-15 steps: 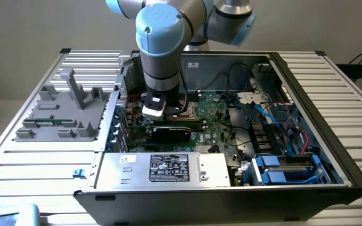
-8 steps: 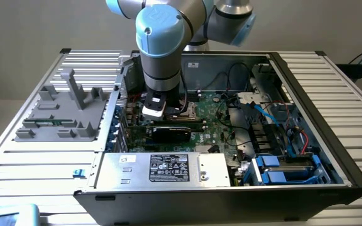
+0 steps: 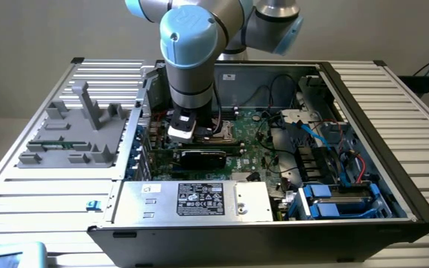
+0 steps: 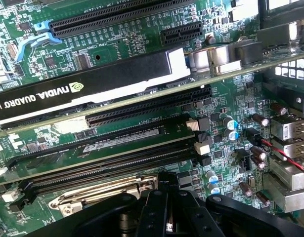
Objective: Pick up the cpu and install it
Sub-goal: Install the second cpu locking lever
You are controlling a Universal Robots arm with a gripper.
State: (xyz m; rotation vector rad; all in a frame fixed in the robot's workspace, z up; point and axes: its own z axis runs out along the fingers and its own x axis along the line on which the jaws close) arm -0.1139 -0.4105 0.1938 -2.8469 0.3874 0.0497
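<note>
Tool (image 4: 167,217) hangs low above socket frame (image 4: 105,195), beside memory slots (image 4: 107,160).

The arm (image 3: 188,61) is built of thick silver-grey tubes joined by rounded joints with light blue caps; the nearest cap is a smooth blue disc with a small dark dot at about 9 o'clock on its face. Below the tube sits a black collar, then a white boxy wrist block (image 3: 182,127). In the wrist view the gripper (image 4: 166,217) is matte black, with curved, ribbed links.
</note>
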